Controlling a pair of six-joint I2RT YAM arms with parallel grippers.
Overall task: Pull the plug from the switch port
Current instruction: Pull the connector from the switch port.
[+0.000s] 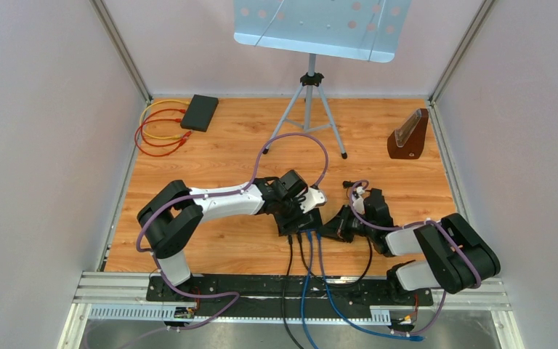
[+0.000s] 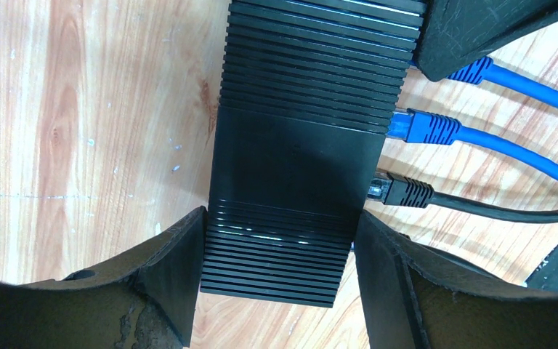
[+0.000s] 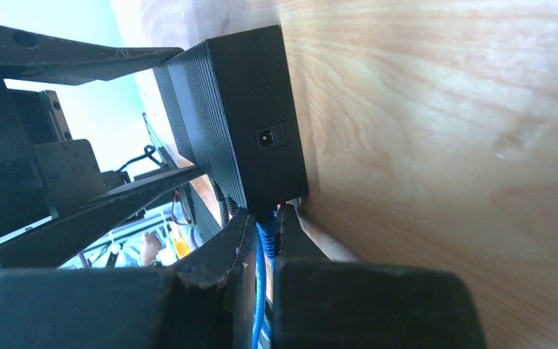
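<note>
The black ribbed switch (image 2: 290, 160) lies flat on the wooden table, and my left gripper (image 2: 280, 218) is shut on it, a finger pressed to each long side. Four plugs stand in the ports of its right edge: two black plugs (image 2: 403, 191), a blue plug (image 2: 425, 127), and a further blue plug (image 2: 472, 70) partly under the right arm's finger. In the right wrist view my right gripper (image 3: 267, 218) is shut on that blue plug (image 3: 267, 234) where it meets the switch (image 3: 247, 109). From above, both grippers meet at the switch (image 1: 299, 222).
Black and blue cables (image 1: 312, 269) run from the switch toward the near edge between the arm bases. A second black box (image 1: 200, 113) with red and yellow cables sits back left. A music-stand tripod (image 1: 309, 109) and a brown metronome (image 1: 409, 134) stand behind.
</note>
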